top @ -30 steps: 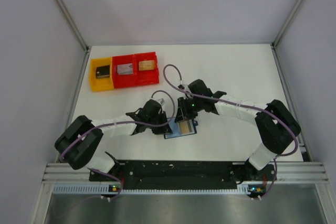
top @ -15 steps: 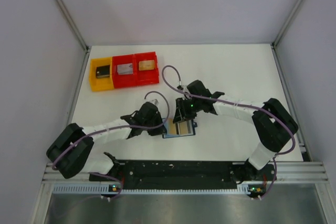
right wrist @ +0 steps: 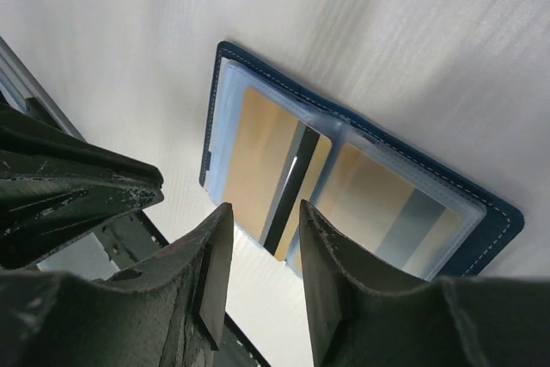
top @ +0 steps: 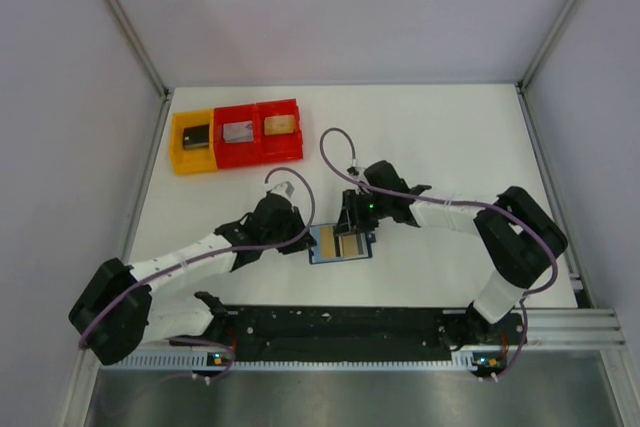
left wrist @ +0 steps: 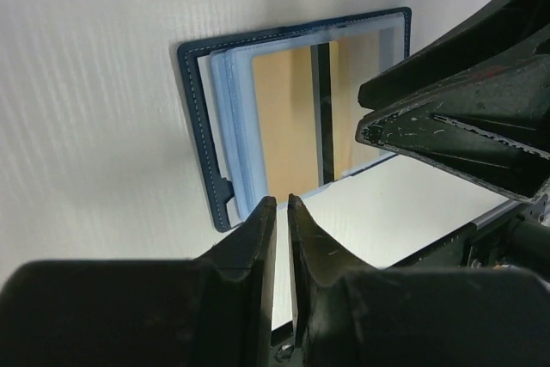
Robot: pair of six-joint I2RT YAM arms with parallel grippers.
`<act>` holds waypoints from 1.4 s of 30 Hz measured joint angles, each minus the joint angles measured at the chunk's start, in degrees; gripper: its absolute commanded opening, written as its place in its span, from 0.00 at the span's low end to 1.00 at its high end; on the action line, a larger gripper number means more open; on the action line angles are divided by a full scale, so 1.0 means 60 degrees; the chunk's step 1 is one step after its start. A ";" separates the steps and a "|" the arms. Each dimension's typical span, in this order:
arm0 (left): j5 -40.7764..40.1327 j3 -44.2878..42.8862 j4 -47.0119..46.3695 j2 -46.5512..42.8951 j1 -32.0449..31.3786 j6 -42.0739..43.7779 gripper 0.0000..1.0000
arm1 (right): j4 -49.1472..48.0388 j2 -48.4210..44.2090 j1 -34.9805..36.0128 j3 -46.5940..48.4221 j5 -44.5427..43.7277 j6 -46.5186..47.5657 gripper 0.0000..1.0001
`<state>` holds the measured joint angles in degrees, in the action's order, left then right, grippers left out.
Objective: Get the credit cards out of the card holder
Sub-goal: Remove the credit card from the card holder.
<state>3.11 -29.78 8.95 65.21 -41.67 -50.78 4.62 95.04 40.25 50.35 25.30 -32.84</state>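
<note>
The navy card holder (top: 326,245) lies open on the table between both grippers. Its clear sleeves hold a gold card with a black stripe (right wrist: 258,152) and a second gold card (right wrist: 378,204). The striped card's end sticks out past the sleeve edge. My right gripper (right wrist: 262,211) is open just above that end, gripping nothing; it also shows from above (top: 352,227). My left gripper (left wrist: 282,202) is shut and empty, just off the holder's (left wrist: 193,109) left edge near the clasp tab. From above it sits at the holder's left side (top: 303,239).
A yellow bin (top: 193,159) and two red bins (top: 238,152) (top: 280,148) stand in a row at the back left, each with a card-like item inside. The arms' base rail (top: 340,322) runs along the near edge.
My left gripper has risen a little, by the holder's left edge. My right gripper has come down slightly. More of the open holder shows now.
</note>
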 measured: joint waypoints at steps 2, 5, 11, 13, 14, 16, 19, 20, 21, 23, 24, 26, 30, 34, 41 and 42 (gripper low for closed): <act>0.0211 -0.0084 -0.0280 0.0408 0.0000 0.0036 0.11 | -0.0506 0.0055 -0.0124 -0.0291 0.0062 -0.0251 0.36; 0.0375 -0.0204 -0.0535 0.1031 0.0000 0.0062 0.09 | -0.0984 0.0124 -0.0317 -0.0674 0.0186 -0.0525 0.36; 0.0415 -0.0215 -0.0820 0.1887 0.0000 0.0055 0.04 | -0.2022 0.0364 -0.0572 -0.1228 0.0627 -0.0980 0.32; 0.0441 -0.0215 -0.0874 0.2138 0.0000 0.0036 0.03 | -0.2320 0.0463 -0.0597 -0.1308 0.0794 -0.1096 0.30; 0.0499 -0.0215 -0.0936 0.2255 0.0004 -0.0022 0.01 | -0.2492 0.0532 -0.0608 -0.1344 0.0860 -0.1140 0.30; 0.0590 -0.0215 -0.1093 0.2350 0.0007 -0.0066 0.01 | -0.2725 0.0656 -0.0616 -0.1402 0.1002 -0.1213 0.28; 0.0659 -0.0204 -0.1253 0.2422 0.0011 -0.0193 0.01 | -0.3089 0.0816 -0.0641 -0.1508 0.1166 -0.1260 0.23; 0.0674 -0.0189 -0.1293 0.2430 0.0011 -0.0248 0.01 | -0.3206 0.0834 -0.0678 -0.1552 0.1228 -0.1311 0.21; 0.0685 -0.0168 -0.1333 0.2430 0.0011 -0.0284 0.01 | -0.3333 0.0849 -0.0703 -0.1628 0.1293 -0.1333 0.20; 0.0692 -0.0131 -0.1402 0.2430 0.0011 -0.0350 0.00 | -0.3654 0.0896 -0.0780 -0.1778 0.1435 -0.1472 0.20; 0.0692 -0.0124 -0.1417 0.2430 0.0011 -0.0375 0.00 | -0.3810 0.0925 -0.0816 -0.1854 0.1523 -0.1537 0.20; 0.0692 -0.0113 -0.1428 0.2430 0.0011 -0.0437 0.00 | -0.4069 0.0951 -0.0874 -0.1978 0.1665 -0.1636 0.19; 0.0685 -0.0106 -0.1428 0.2426 0.0011 -0.0521 0.00 | -0.4452 0.0958 -0.0973 -0.2153 0.2004 -0.1734 0.07; 0.0678 -0.0106 -0.1417 0.2404 0.0011 -0.0525 0.00 | -0.4856 0.0980 -0.1071 -0.2361 0.2262 -0.1843 0.00; 0.0718 -0.0080 -0.1224 0.1967 0.0011 -0.0510 0.05 | -0.5271 0.0984 -0.1228 -0.2503 0.2641 -0.1869 0.00; 0.0776 -0.0080 -0.1260 0.1858 0.0011 -0.0506 0.07 | -0.5278 0.0984 -0.1249 -0.2510 0.2699 -0.1869 0.00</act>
<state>7.77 -30.26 1.39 76.36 -41.60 -53.82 -27.05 100.95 32.75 35.29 41.50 -44.05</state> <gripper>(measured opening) 0.035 0.008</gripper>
